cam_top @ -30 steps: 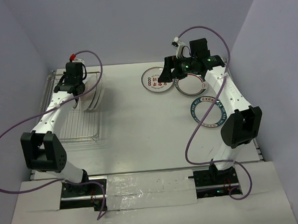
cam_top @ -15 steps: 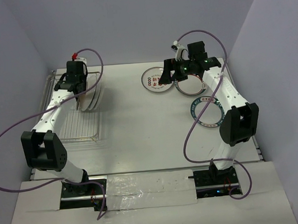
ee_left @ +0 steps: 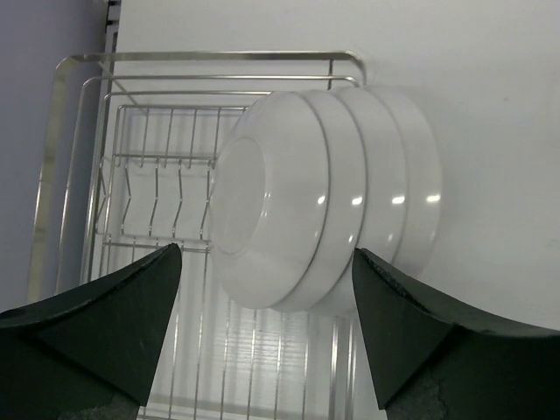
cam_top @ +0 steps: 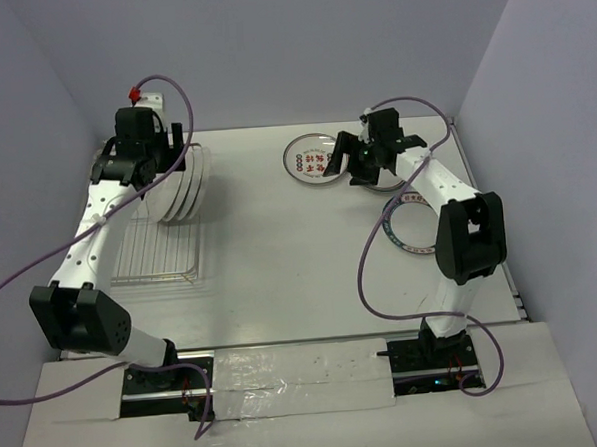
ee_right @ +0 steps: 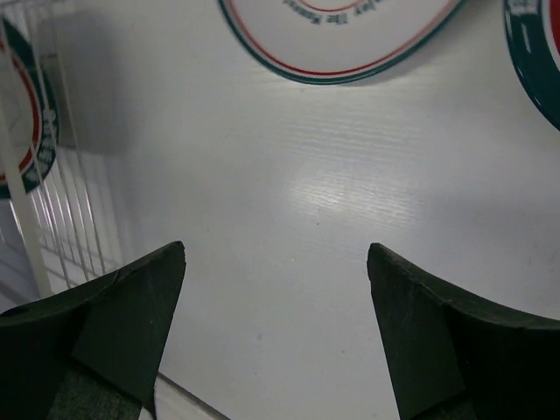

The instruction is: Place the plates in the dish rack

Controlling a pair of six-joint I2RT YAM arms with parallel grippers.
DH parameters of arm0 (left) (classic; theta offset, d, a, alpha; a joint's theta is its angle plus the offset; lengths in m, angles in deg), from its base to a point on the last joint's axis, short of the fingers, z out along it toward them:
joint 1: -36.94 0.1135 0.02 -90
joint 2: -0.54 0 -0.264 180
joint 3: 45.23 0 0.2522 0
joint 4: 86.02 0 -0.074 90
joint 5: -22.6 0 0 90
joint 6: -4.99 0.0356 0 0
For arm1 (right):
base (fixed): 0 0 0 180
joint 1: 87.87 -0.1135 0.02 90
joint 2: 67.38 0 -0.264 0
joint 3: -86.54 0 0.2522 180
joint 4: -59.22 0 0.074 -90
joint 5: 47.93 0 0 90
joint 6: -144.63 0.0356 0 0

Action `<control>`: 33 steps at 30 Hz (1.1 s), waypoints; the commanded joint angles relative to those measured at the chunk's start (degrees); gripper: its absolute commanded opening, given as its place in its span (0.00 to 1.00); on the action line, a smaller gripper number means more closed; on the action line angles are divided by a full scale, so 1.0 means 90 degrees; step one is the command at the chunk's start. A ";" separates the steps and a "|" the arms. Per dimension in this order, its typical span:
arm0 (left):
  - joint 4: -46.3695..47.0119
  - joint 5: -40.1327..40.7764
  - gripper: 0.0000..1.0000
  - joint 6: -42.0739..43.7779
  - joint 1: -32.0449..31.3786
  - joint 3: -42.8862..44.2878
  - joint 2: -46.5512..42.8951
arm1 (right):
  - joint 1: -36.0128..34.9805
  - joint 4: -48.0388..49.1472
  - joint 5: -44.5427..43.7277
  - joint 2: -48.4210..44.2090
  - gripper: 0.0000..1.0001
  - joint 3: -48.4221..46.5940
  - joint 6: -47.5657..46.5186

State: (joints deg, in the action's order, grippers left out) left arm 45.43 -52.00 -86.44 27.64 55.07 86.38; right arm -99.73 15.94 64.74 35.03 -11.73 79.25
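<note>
Several white plates stand on edge in the silver wire dish rack, their backs toward my left wrist camera. My left gripper hovers open above them, a finger on either side and touching none. From above, that left gripper hangs over the racked plates at the back of the dish rack. My right gripper is open and empty, low over bare table. A red-ringed plate lies flat just beyond it, and another plate lies partly under the arm.
A teal-ringed plate lies near the right arm's elbow. In the right wrist view a red-and-teal-rimmed plate sits at the top, a teal rim at the right edge and the rack's wires at the left. Walls close in on three sides.
My left gripper has opened, let go of the plate now standing in the rack, and risen. My right gripper has shifted right and dropped lower toward the table plates, still open.
</note>
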 commanded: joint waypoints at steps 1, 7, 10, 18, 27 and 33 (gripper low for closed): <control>0.0261 -0.0538 0.88 -0.0407 -0.0021 0.0326 -0.0417 | 0.0029 0.0594 -0.1015 0.0300 0.90 0.0083 0.1695; 0.0281 -0.0724 0.89 -0.0515 -0.0031 0.0316 -0.0456 | -0.0011 0.1043 -0.1329 0.1022 0.82 0.0025 0.2644; 0.0281 -0.0744 0.89 -0.0515 -0.0031 0.0296 -0.0456 | -0.0030 0.1237 -0.1232 0.1519 0.82 -0.0131 0.2976; 0.0398 -0.0715 0.96 -0.0534 -0.0031 0.0082 -0.0564 | -0.0020 0.1638 -0.1426 0.2283 0.81 -0.0424 0.3504; 0.0428 -0.0744 0.96 -0.0564 -0.0031 0.0081 -0.0485 | -0.0030 0.1835 -0.1679 0.2595 0.62 -0.0502 0.4100; 0.0398 -0.0725 0.97 -0.0573 -0.0031 0.0169 -0.0368 | -0.0020 0.1727 -0.1738 0.2830 0.50 -0.0639 0.4178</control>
State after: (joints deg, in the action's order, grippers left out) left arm 46.83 -57.64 -90.66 27.60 55.24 83.15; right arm -99.73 32.33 51.96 58.05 -15.82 115.62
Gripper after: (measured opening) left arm 0.966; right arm 0.518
